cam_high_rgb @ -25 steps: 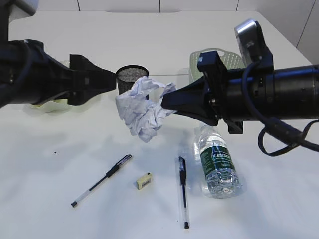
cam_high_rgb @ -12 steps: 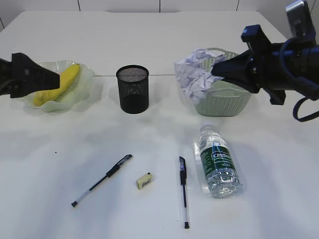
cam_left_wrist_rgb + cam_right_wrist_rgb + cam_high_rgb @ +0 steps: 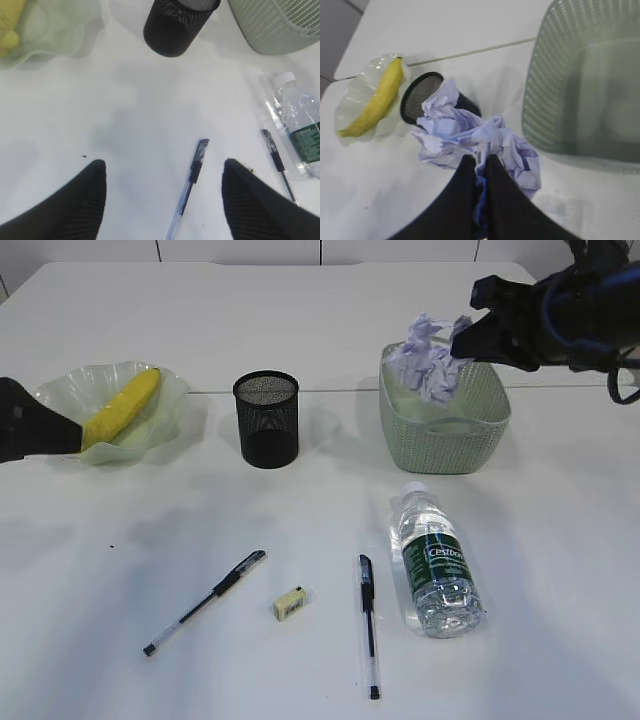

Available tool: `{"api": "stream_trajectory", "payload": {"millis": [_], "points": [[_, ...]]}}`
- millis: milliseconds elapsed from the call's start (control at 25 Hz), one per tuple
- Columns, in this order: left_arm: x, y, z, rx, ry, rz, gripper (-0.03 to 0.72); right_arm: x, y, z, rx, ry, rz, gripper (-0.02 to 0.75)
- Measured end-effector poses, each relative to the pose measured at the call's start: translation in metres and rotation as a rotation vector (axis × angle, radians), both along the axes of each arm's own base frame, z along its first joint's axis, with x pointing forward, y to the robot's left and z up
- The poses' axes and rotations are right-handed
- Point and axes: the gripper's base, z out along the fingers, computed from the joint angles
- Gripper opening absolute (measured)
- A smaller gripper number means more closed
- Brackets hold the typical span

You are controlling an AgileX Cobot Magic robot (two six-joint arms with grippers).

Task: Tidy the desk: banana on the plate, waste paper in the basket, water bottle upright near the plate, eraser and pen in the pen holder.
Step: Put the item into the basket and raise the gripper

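My right gripper [image 3: 462, 340] [image 3: 479, 159] is shut on the crumpled waste paper [image 3: 428, 362] [image 3: 470, 131] and holds it above the green basket [image 3: 445, 435] [image 3: 580, 90]. My left gripper [image 3: 162, 167] is open and empty above the table; only its tip [image 3: 40, 432] shows at the exterior view's left edge. The banana [image 3: 120, 406] [image 3: 377, 100] lies on the clear plate [image 3: 165, 420]. The black mesh pen holder [image 3: 266, 420] [image 3: 177, 22] stands between plate and basket. Two pens [image 3: 205, 601] [image 3: 368, 625], the eraser [image 3: 289, 604] and the water bottle [image 3: 436, 565], on its side, lie in front.
The left wrist view shows one pen [image 3: 190, 187] between my left fingers, the other pen [image 3: 277, 162] and the bottle [image 3: 300, 135] to the right. A seam [image 3: 340, 392] crosses the white table behind the pen holder.
My right gripper has carried the waste paper from mid-table back and right to above the basket. My left arm has drawn back to the left, uncovering the banana on the plate.
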Motion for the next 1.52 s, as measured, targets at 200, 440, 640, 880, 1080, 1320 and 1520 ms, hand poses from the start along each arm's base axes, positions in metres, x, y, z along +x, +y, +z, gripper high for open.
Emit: {"api": "stream_trajectory", "payload": {"millis": [200,440,640,880,1080,1320,1520], "points": [[-0.002,0.001,-0.003,0.012,0.045,0.011,0.510,0.035,-0.007,-0.006,-0.142,0.004,-0.028,0.007],[-0.003,0.001,-0.004,0.007,0.060,0.007,0.508,0.076,-0.014,-0.021,-0.283,0.024,-0.053,0.007],[-0.004,0.001,-0.004,0.014,0.061,0.004,0.508,0.102,-0.016,-0.038,-0.342,0.035,-0.051,0.007],[-0.004,0.001,-0.004,0.013,0.063,0.002,0.508,0.118,-0.016,-0.049,-0.400,0.045,-0.050,0.008],[-0.004,0.001,-0.004,0.014,0.063,0.002,0.508,0.118,-0.014,-0.053,-0.479,0.054,-0.023,0.008],[-0.004,0.001,-0.004,0.014,0.064,0.000,0.508,0.119,-0.015,-0.053,-0.477,0.048,-0.047,0.071],[-0.004,0.001,-0.004,0.013,0.067,-0.002,0.508,0.120,-0.014,-0.052,-0.458,0.043,-0.061,0.347]]}}
